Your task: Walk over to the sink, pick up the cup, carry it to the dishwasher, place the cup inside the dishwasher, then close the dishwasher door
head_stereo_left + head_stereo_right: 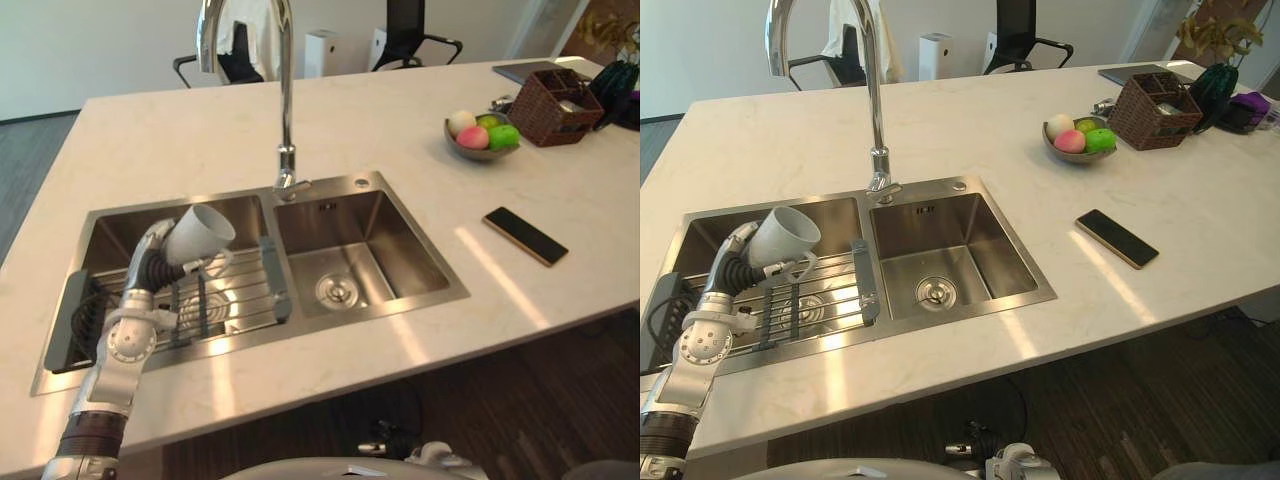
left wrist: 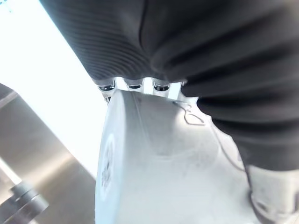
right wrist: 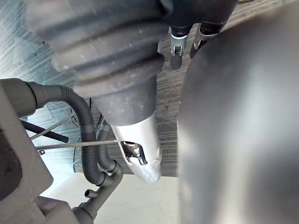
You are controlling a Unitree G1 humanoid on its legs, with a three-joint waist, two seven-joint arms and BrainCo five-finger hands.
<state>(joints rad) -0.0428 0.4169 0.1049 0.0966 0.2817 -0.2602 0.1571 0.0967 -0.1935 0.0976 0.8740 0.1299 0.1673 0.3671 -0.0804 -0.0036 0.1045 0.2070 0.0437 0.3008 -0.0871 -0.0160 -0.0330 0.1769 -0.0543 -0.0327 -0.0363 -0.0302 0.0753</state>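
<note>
A white cup (image 1: 202, 231) is tipped on its side, mouth pointing up and away, just above the wire rack (image 1: 235, 300) in the left basin of the steel sink (image 1: 395, 205). My left hand (image 1: 158, 256) is shut on the cup from below and behind. Up close in the left wrist view, the cup (image 2: 154, 163) lies against the palm with the fingers (image 2: 134, 85) curled over its far side. My right hand (image 3: 140, 151) hangs low beside grey drain hoses (image 3: 88, 140), its thumb and fingers relaxed and holding nothing.
A tall chrome faucet (image 1: 285, 100) rises between the two basins. On the pale counter to the right lie a black phone (image 1: 525, 235), a bowl of fruit (image 1: 483, 136) and a wicker basket (image 1: 555, 105). Office chairs stand beyond the counter.
</note>
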